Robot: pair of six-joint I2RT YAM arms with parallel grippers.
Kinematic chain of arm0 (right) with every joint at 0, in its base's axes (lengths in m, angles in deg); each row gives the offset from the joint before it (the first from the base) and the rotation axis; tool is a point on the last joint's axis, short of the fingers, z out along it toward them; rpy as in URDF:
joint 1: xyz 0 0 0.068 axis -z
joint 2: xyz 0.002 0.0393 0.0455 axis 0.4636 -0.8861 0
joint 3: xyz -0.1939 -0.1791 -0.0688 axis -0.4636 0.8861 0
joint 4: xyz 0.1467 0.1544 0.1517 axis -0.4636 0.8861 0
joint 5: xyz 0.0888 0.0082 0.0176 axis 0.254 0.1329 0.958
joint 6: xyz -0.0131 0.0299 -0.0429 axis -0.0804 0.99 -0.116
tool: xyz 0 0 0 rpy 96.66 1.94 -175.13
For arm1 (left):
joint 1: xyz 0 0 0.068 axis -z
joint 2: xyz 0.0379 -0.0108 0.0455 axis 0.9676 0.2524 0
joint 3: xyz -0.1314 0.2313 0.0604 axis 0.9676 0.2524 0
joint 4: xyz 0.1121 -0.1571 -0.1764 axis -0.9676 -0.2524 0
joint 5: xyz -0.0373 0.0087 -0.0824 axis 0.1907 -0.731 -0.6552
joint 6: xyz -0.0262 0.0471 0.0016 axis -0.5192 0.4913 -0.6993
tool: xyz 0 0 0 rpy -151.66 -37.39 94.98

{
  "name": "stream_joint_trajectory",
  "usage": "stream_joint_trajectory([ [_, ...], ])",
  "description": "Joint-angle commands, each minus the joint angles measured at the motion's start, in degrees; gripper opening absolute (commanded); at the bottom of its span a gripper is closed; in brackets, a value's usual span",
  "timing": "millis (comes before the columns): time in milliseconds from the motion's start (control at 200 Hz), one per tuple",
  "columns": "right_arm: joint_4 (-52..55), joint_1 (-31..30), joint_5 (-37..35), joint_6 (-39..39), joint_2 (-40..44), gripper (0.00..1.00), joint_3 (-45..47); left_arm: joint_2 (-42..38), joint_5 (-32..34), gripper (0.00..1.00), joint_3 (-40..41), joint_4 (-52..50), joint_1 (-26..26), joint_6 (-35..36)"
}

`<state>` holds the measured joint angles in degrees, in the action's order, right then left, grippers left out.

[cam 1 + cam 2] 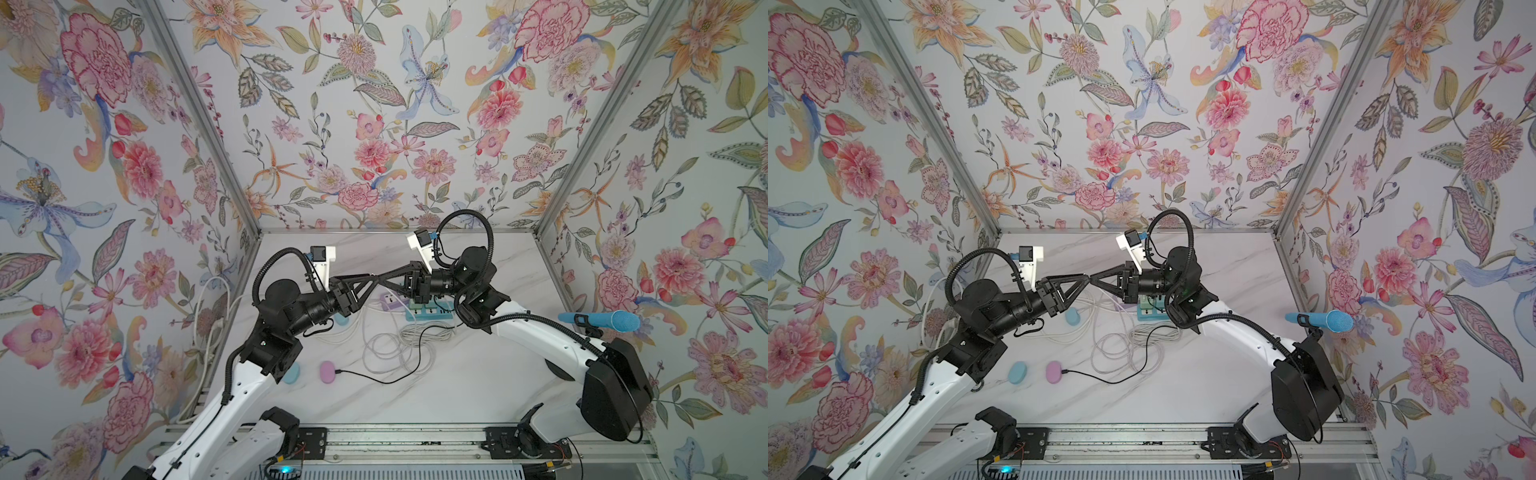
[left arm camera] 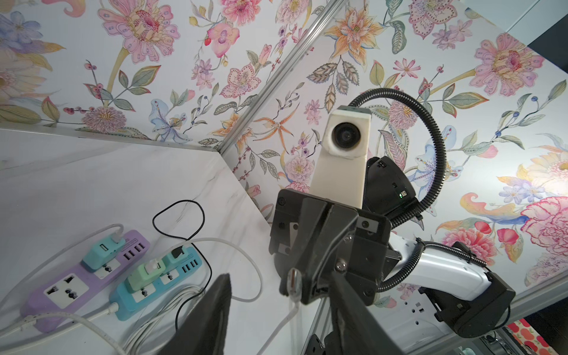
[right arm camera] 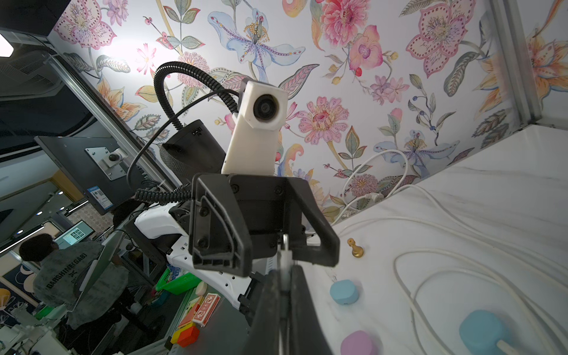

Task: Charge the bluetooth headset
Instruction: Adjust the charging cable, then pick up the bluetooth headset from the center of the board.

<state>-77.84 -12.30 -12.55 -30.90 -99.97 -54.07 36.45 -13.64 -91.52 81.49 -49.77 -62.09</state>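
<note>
We see left gripper (image 1: 373, 277) and right gripper (image 1: 385, 280) tip to tip above the worktop (image 1: 478, 374). Right pinches white cable plug (image 2: 293, 281); left's fingers spread either side. We spot blue headset case (image 1: 1017, 371) on worktop beside pink case (image 1: 1054, 371).

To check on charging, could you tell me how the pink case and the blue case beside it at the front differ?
The pink case has a black cable plugged in; the blue case shows none. The blue case lies left of the pink case. Both are rounded, similar in size and lying flat.
</note>
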Motion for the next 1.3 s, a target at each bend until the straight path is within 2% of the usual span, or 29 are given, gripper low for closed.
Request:
stream_joint_trajectory([
  [0,0.97,0.02,-0.14,-0.98,1.51,0.0,1.11,-2.83,5.31,0.59,-3.25,-8.11,-0.86,3.95],
  [120,5.06,0.06,-0.31,-3.45,2.18,0.0,2.04,-5.34,12.78,0.6,-5.3,-17.83,-1.57,6.52],
  [220,8.76,0.03,-0.14,-5.84,2.58,0.0,2.96,-5.86,21.56,0.59,-8.02,-31.22,-2.31,8.12],
  [355,15.89,0.0,-1.75,-10.52,3.11,0.0,3.2,-3.93,32.62,0.6,-10.4,-48.64,-2.75,8.74],
  [445,21.0,-0.21,-3.82,-14.31,3.56,0.0,2.98,-2.61,36.84,0.6,-10.16,-56.61,-2.71,7.88],
  [595,25.21,-0.95,-7.48,-18.14,4.11,0.0,4.24,-1.33,38.71,0.62,-9.56,-66.0,-2.67,5.95],
  [831,22.69,-1.83,-8.91,-18.21,1.31,0.0,6.68,1.83,40.93,0.69,-6.14,-79.51,-2.7,6.99],
  [1046,17.71,-1.78,-8.17,-15.79,-2.08,0.0,8.04,8.34,40.25,0.74,-4.61,-78.53,-3.1,11.99],
  [1171,16.54,-1.55,-7.48,-14.86,-3.37,0.0,8.21,11.7,41.21,0.75,-0.96,-76.97,-4.62,15.6],
  [1226,16.36,-1.37,-7.36,-14.73,-3.56,0.0,8.4,12.09,40.41,0.64,0.71,-75.52,-6.24,17.03],
  [1296,15.92,-1.15,-7.41,-14.34,-3.78,0.0,8.66,12.16,39.08,0.65,1.06,-73.68,-8.47,17.93],
])
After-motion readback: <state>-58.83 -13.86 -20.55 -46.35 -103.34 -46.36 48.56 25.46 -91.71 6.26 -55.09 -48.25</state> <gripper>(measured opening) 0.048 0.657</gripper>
